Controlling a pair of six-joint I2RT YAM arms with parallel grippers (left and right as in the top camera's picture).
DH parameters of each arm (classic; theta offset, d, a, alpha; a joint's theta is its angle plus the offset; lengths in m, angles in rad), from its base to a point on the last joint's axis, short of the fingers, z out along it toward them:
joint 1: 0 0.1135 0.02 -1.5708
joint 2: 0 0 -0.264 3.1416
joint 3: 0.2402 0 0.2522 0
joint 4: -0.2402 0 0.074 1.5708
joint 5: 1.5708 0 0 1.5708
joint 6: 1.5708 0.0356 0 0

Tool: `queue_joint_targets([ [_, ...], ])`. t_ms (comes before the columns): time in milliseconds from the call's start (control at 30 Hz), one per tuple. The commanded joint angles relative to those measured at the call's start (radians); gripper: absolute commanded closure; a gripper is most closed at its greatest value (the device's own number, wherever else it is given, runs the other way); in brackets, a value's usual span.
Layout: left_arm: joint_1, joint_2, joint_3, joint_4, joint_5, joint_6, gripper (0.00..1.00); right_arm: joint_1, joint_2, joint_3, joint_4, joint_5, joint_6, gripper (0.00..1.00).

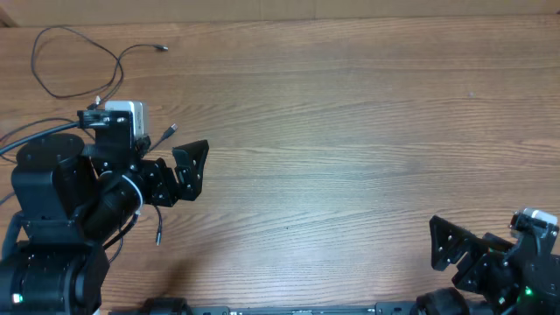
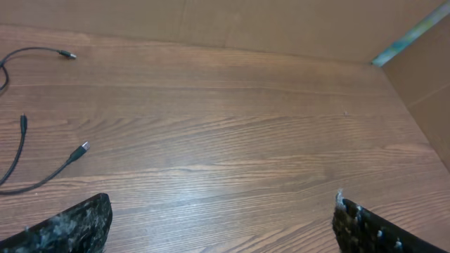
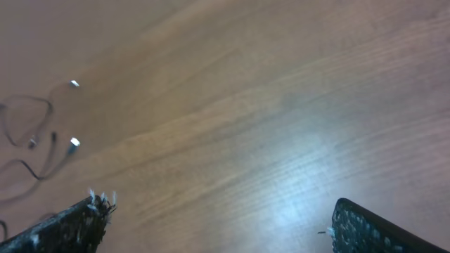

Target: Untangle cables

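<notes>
While the cables [image 2: 77, 152] lie by the table's [image 1: 350, 131] left edge, left fingers [image 1: 191, 166] and right fingers [image 1: 446, 245] gape released, well apart.

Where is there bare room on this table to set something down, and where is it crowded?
Bare wood lies between the left fingers and right fingers, out to the far edge. Crowded: far-left corner, where the cables loop.

Wooden table [image 1: 350, 131] with cardboard walls [image 2: 281, 24] at its edge.
</notes>
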Motion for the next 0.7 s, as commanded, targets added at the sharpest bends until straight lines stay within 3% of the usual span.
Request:
queue_joint_targets([
  [0, -0.003, 0.011, 0.01, 0.0, -0.01, 0.022, 0.0, 0.007, -0.001, -0.003, -0.041, 0.011, -0.007, 0.0],
  [667, -0.003, 0.114, 0.01, 0.0, -0.01, 0.022, 0.0, 0.007, -0.001, -0.003, -0.074, 0.004, 0.004, 0.0],
])
